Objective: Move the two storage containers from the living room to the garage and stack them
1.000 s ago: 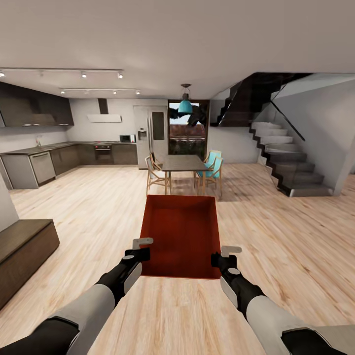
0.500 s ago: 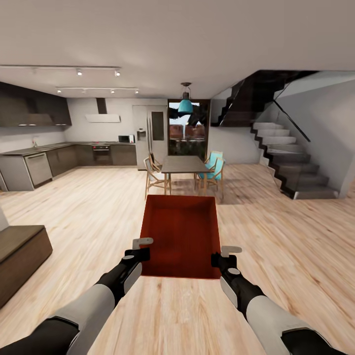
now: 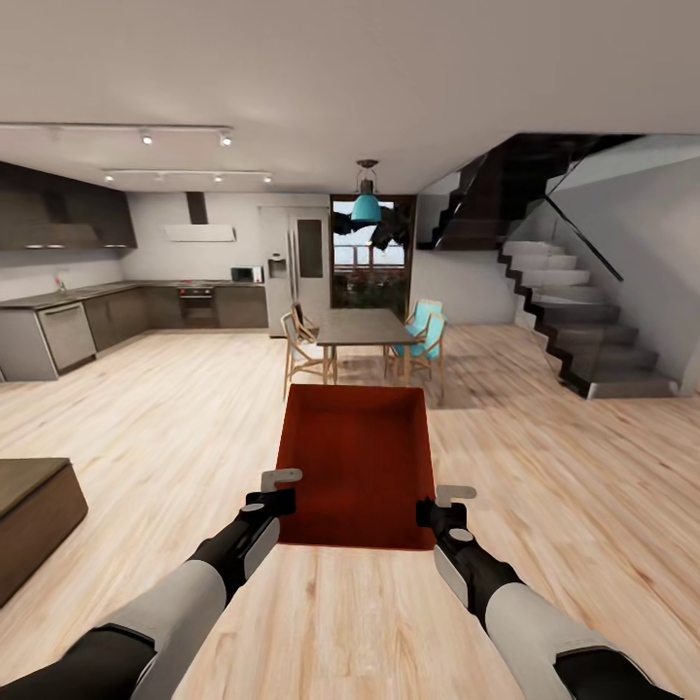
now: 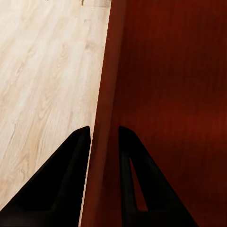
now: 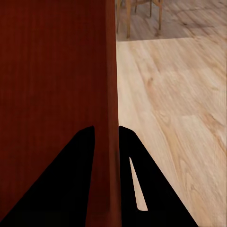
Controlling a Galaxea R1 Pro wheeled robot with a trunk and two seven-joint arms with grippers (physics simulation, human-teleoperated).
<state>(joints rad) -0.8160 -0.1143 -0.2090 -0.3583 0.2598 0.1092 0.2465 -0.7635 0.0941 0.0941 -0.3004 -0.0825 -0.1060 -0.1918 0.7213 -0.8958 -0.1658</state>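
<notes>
Two grippers hold one storage container (image 3: pixel 356 465) between them, level and open side up, above the light wood-plank floor (image 3: pixel 175 418). The left gripper (image 3: pixel 280 489) is closed on the container's left wall near its near corner; in the left wrist view its dark fingers (image 4: pixel 71 184) stand one outside and one inside that thin red wall, pressed against it. The right gripper (image 3: pixel 439 504) pinches the right wall the same way, its fingers (image 5: pixel 75 179) on either side of the wall in the right wrist view. The red-orange box sits in the middle of the head view, straight ahead of the robot. Beyond it stand a dining table (image 3: pixel 365 329) with wooden chairs (image 3: pixel 303 352) and turquoise-cushioned chairs (image 3: pixel 424 335). A dark kitchen (image 3: pixel 117 311) lies far left, a staircase (image 3: pixel 574 311) far right, and a dark low bench (image 3: pixel 29 520) near left.
</notes>
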